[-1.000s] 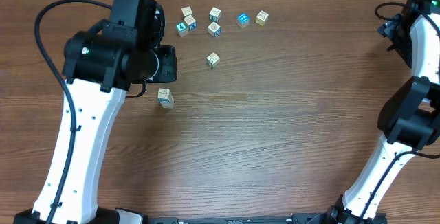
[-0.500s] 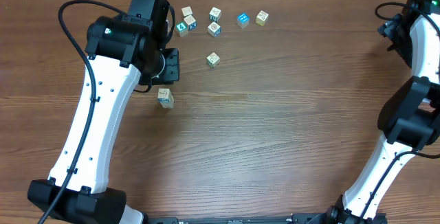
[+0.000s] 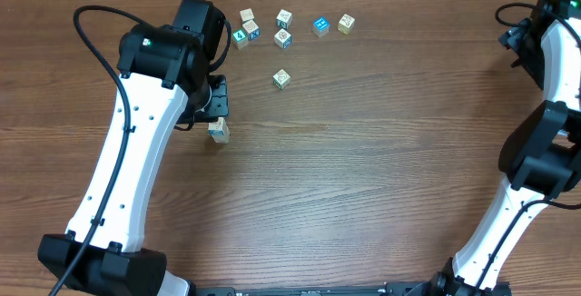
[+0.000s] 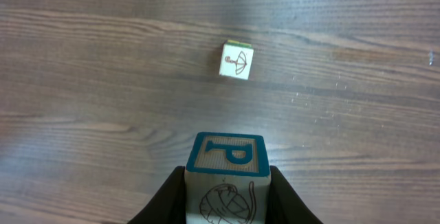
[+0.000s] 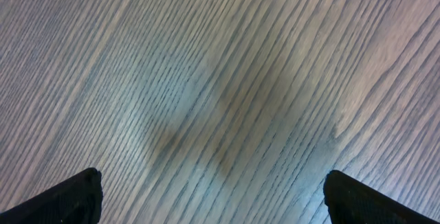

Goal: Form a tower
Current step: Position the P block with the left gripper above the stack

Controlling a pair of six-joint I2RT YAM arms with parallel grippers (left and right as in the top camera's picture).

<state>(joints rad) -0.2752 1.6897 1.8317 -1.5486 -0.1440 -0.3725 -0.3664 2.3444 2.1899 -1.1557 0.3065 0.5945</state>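
Note:
The tower [image 3: 218, 130] is a short stack of small wooden cubes, cream on top with a blue-teal face below, left of the table's middle. My left gripper [image 3: 216, 103] hangs just behind it. The left wrist view shows that gripper [image 4: 227, 196] shut on a cube [image 4: 227, 172] with a blue letter P face and a yarn-ball drawing, a black finger [image 4: 172, 200] pressed on each side. My right gripper [image 5: 213, 200] is open over bare wood, nothing between its fingertips.
Several loose cubes [image 3: 282, 38] lie scattered at the back of the table, and one more [image 3: 281, 78] sits alone nearer the middle. A single cube with an umbrella drawing [image 4: 236, 60] lies ahead of the left gripper. The right arm [image 3: 545, 51] stands at the far right edge.
The left arm has swung round, and its gripper has come a little nearer to the tower, still carrying the cube. The right arm has not moved.

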